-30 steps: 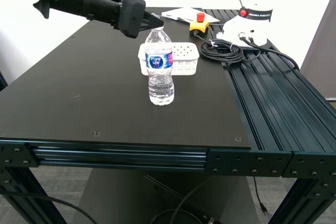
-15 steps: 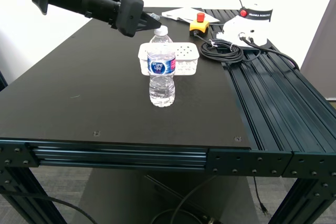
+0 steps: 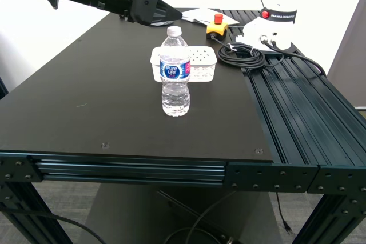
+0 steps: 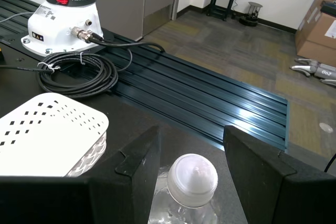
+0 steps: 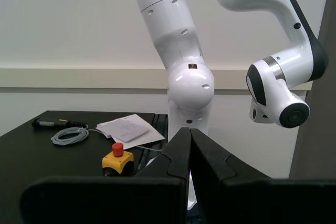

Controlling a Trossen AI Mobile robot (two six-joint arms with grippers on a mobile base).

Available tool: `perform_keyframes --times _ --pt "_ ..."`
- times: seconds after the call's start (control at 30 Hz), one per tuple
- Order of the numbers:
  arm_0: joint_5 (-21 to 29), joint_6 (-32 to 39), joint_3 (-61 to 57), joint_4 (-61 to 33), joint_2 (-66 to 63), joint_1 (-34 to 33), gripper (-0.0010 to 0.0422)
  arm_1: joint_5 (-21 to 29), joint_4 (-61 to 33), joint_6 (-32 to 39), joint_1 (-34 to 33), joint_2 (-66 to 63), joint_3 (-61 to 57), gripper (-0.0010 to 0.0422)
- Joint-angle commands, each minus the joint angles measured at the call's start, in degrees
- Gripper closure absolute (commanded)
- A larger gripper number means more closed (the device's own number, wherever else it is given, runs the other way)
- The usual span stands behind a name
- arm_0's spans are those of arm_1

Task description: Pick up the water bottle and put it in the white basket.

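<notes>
The water bottle stands upright on the black table, just in front of the white basket. My first gripper hangs above and behind the bottle, toward the exterior view's left, and does not touch it. In the first wrist view its jaws are open with the bottle's white cap between and below them, and the basket lies off to one side. My second gripper is shut on nothing and does not show in the exterior view.
A coiled black cable, a yellow box with a red button, papers and the base of a white robot arm stand behind the basket. Ribbed rails form the table's right part.
My first gripper has risen and drawn back from beside the bottle's neck to above its cap. The bottle still stands in nearly the same spot.
</notes>
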Motion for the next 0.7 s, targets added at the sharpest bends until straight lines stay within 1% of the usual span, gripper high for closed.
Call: perform_keyframes --times 0.03,0.3,0.43,0.53,0.6,0.7 --pt "0.1 0.2 0.1 0.2 0.0 0.0 0.0412 0.5 -1.4 0.8 -0.1 0.0 -0.5 0.0252" --pt "0.1 0.2 0.1 0.1 0.0 0.0 0.0412 0.2 -2.0 3.3 -0.9 0.0 -3.3 0.0252" --pt "0.1 0.2 0.1 0.2 0.0 0.0 0.0412 -2.1 -2.0 5.7 -1.0 0.0 -4.2 0.0252" --pt "0.1 0.2 0.1 0.2 0.0 0.0 0.0412 -4.3 -0.9 6.8 -1.0 2.4 -4.2 0.0252" --pt "0.1 0.2 0.1 0.2 0.0 0.0 0.0412 -3.9 0.1 6.5 -1.1 6.7 -3.8 0.0252" --pt "0.1 0.2 0.1 0.2 0.0 0.0 0.0412 0.5 0.3 5.9 -1.2 12.0 -2.0 0.0253"
